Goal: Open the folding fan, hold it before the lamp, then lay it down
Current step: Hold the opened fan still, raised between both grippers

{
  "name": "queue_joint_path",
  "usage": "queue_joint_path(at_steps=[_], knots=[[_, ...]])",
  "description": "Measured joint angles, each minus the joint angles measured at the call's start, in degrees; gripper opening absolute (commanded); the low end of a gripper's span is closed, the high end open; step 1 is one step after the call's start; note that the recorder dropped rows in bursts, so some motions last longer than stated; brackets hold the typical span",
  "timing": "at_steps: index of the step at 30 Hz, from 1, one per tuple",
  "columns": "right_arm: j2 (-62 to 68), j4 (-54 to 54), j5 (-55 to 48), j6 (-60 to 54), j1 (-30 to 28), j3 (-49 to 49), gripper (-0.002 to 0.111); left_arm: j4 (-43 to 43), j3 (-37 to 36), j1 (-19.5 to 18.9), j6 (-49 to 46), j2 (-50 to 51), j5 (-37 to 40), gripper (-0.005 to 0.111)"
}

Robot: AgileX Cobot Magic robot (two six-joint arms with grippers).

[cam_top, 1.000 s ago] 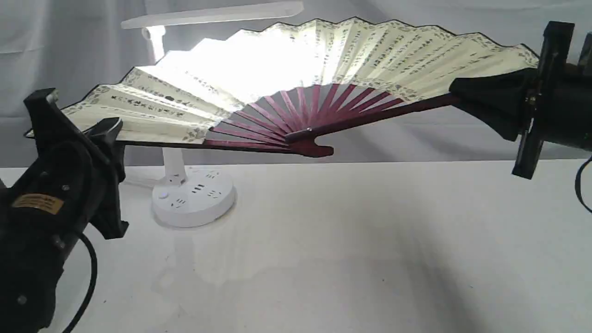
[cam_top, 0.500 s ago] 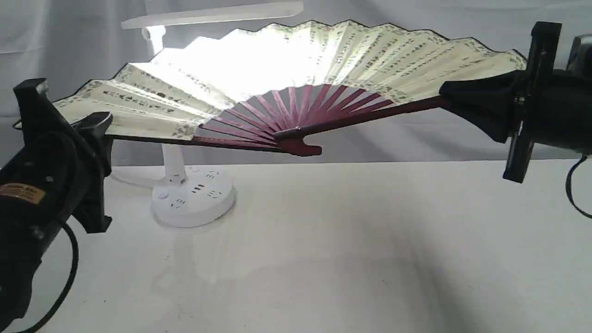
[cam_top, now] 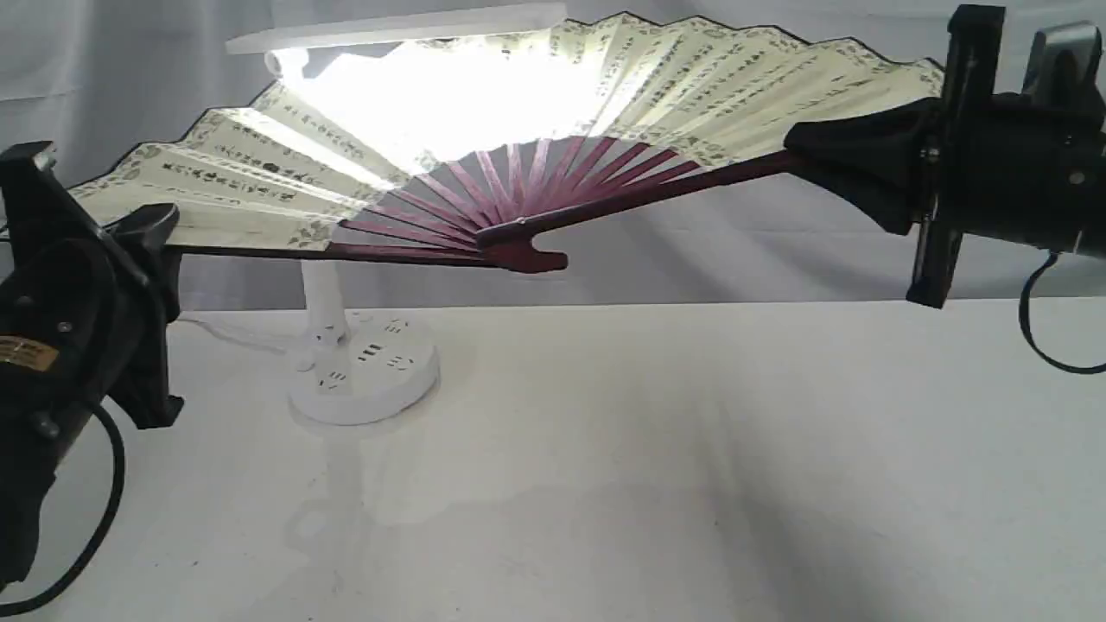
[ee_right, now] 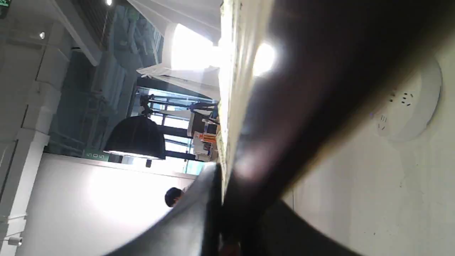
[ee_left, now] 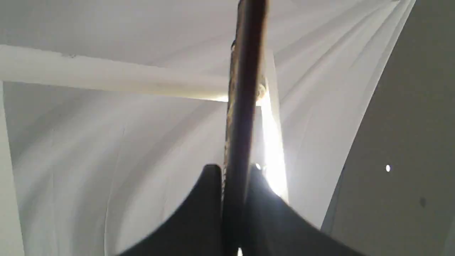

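The left claw [cam_top: 160, 238] reaches in from the near left, angled up and to the right. It is clamped on the left guard of the fan [cam_top: 691, 86]. The left wrist view shows that dark guard pinched between both fingers [ee_left: 209, 199]. The right claw [cam_top: 821, 164] comes in level from the right, high up, closed tight on the other guard. Between them the fan hangs spread wide in the air in front of the lamp [cam_top: 363, 376], its right end higher than its left. The leaf glows white where the lamp's head shines behind it.

Black calligraphy runs in columns down the pleats, too small to read. A yellow label [cam_top: 22, 352] on the left arm is also illegible.

The fan's top edge overlaps the lamp head. Its pivot hangs well above the worktop [cam_top: 674, 449], a little right of the lamp's base. Bare worktop spreads to the right and near side of that base.
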State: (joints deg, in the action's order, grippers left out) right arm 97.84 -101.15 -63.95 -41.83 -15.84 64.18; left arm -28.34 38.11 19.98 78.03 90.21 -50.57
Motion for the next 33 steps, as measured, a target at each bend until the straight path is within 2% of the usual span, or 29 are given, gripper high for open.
queue_joint_path(at_steps=[33], knots=[[0.0, -0.37, 0.52, 0.62, 0.95, 0.0, 0.0, 1.71, 0.0, -1.27, 0.38, -0.04, 0.0, 0.0]])
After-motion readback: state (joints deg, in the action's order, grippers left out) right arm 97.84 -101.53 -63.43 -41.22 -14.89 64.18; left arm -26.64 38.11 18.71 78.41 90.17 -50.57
